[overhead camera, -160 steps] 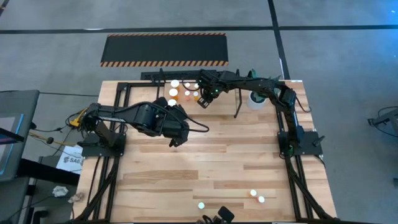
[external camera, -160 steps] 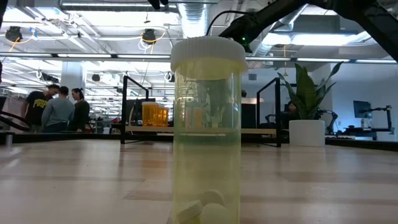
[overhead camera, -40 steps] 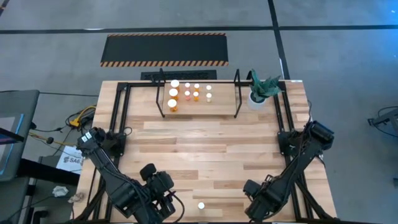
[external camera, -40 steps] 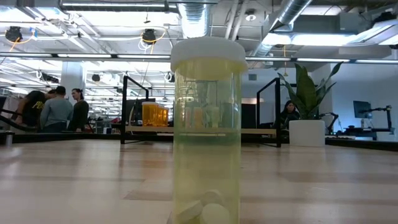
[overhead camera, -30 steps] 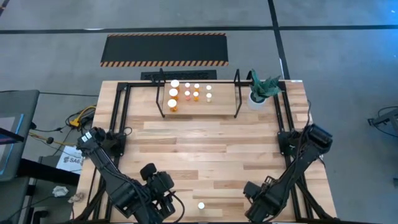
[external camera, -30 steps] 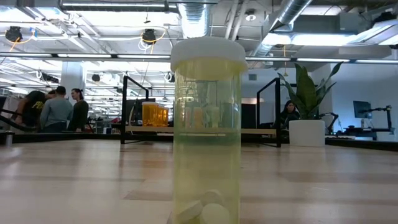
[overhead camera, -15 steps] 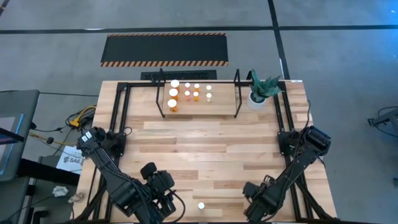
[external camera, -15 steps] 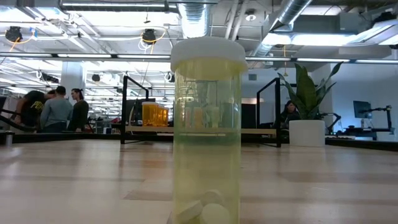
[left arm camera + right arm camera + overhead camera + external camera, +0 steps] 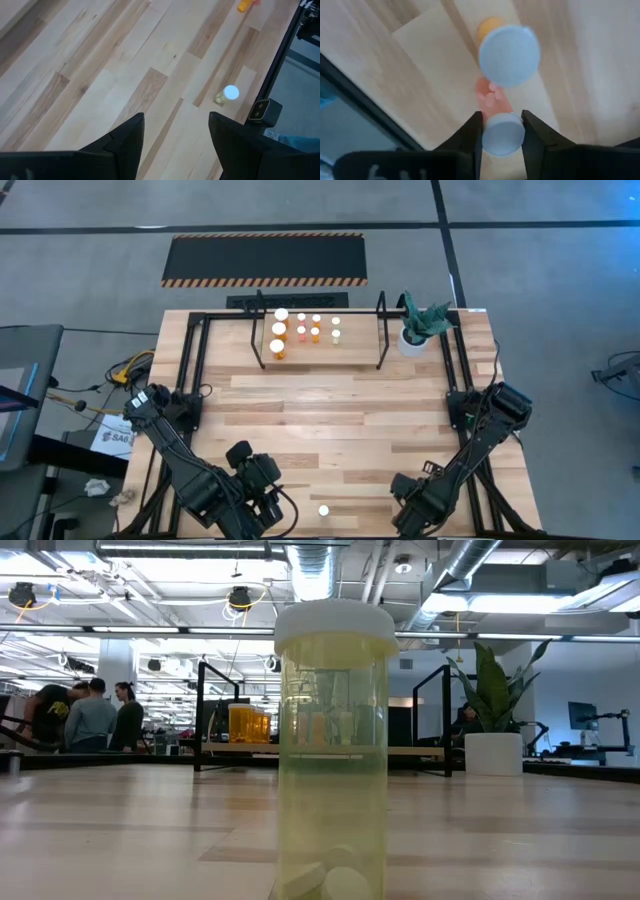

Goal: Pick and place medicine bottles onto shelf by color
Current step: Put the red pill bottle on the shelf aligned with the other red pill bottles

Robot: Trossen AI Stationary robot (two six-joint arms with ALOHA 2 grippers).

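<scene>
The black-bar shelf (image 9: 320, 332) stands at the table's far middle and holds several white-capped bottles (image 9: 279, 330), orange and reddish. A pale yellow bottle (image 9: 323, 510) stands on its base near the near edge, right in front of the low view (image 9: 333, 750). My right gripper (image 9: 502, 116) is at the near right (image 9: 414, 500), shut on a small reddish bottle (image 9: 490, 97). An orange bottle with a bigger cap (image 9: 509, 50) stands just beyond it. My left gripper (image 9: 176, 125) is open and empty at the near left (image 9: 268, 505), left of the pale bottle (image 9: 230, 93). My right gripper pinches the reddish bottle's round white cap (image 9: 489, 136) between its two fingers, one on each side of the cap. The fingers come from above, pointing down. The bottle's body shows below the cap; whether its base is on the table, I cannot tell.
A white pot with a green plant (image 9: 415, 330) stands right of the shelf. Black frame rails (image 9: 195, 360) run along the table's left and right sides. A small black camera box (image 9: 260, 110) sits at the near edge by the pale bottle.
My right arm has moved a long way from the shelf to the near right, coming down a little. The bottles have kept still.
</scene>
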